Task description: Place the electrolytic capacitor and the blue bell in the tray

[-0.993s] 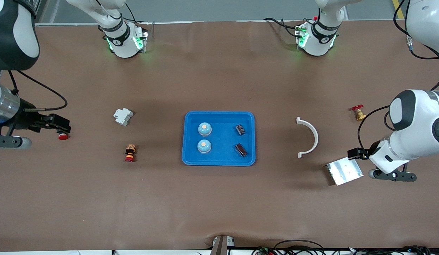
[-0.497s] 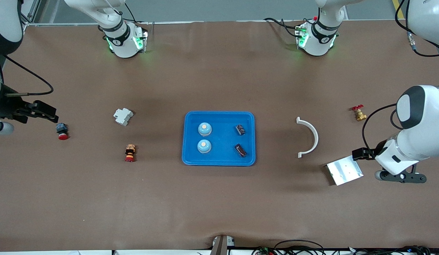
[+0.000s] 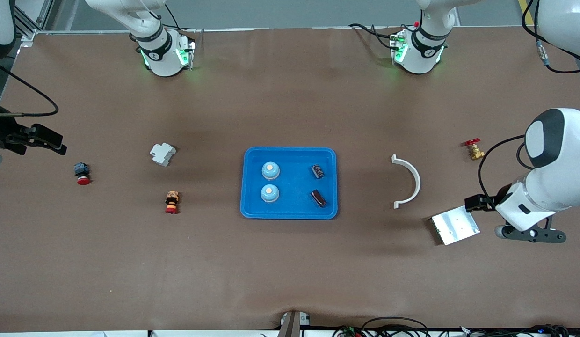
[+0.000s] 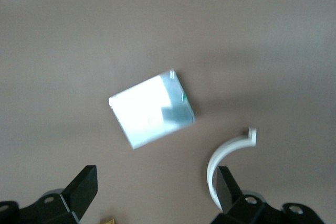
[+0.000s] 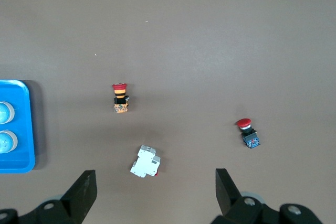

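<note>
The bright-blue tray (image 3: 290, 150) lies mid-table. In it are two blue bells (image 3: 270, 171) (image 3: 269, 192) at the right arm's end and two dark electrolytic capacitors (image 3: 317, 171) (image 3: 318, 198) at the left arm's end. My right gripper (image 3: 49, 139) is open and empty in the air near the right arm's end of the table; its wrist view (image 5: 156, 182) shows the tray's edge (image 5: 18, 169) with both bells (image 5: 4, 113). My left gripper (image 3: 477, 202) is open and empty over the table beside the silver plate; it also shows in its wrist view (image 4: 157, 182).
Toward the right arm's end lie a white circuit breaker (image 3: 163, 153), a red push button (image 3: 82, 173) and a red-capped stacked button (image 3: 171, 201). Toward the left arm's end lie a white curved piece (image 3: 395, 160), a silver plate (image 3: 455, 226) and a brass valve (image 3: 473, 149).
My right gripper has drawn back from the red push button toward the table's end, leaving it on the table. My left arm has shifted slightly outward.
</note>
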Robot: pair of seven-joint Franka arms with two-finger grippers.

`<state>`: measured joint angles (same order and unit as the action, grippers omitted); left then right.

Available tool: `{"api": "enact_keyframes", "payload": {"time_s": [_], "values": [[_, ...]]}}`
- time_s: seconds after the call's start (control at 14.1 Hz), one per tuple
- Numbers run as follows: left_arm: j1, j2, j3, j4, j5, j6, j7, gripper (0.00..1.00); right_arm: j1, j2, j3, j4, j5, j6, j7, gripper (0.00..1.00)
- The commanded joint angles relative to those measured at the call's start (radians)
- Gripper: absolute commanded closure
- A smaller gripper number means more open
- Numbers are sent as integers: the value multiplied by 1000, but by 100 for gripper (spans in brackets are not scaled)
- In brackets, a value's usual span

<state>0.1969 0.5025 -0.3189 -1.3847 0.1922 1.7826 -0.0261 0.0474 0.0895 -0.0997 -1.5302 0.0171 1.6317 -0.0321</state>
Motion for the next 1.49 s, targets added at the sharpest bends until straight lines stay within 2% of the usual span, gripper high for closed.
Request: {"api": "enact_keyframes", "payload": {"time_s": [0.0,0.43,0.92,0.99,1.14,1.21,1.42], "values": [[-20,20,11,76,-2,-147,-6,0,-4,-46,3,-44,3,-4,-11,0],[-31,28,12,87,-2,-146,-6,0,-12,-73,-2,-50,15,-27,70,0],[-33,36,17,85,7,-143,-6,0,-12,-99,-3,-70,11,-6,66,0],[-57,27,38,84,9,-143,-6,0,-12,-97,-3,-70,4,-4,66,0],[-147,13,156,85,1,-143,-6,0,-6,-97,-2,-70,3,13,67,0],[-181,8,190,85,0,-143,-6,0,-4,-96,-2,-70,3,16,66,0],[-182,1,181,85,-3,-143,-5,0,-11,-93,-2,-71,-2,30,44,0]]}}
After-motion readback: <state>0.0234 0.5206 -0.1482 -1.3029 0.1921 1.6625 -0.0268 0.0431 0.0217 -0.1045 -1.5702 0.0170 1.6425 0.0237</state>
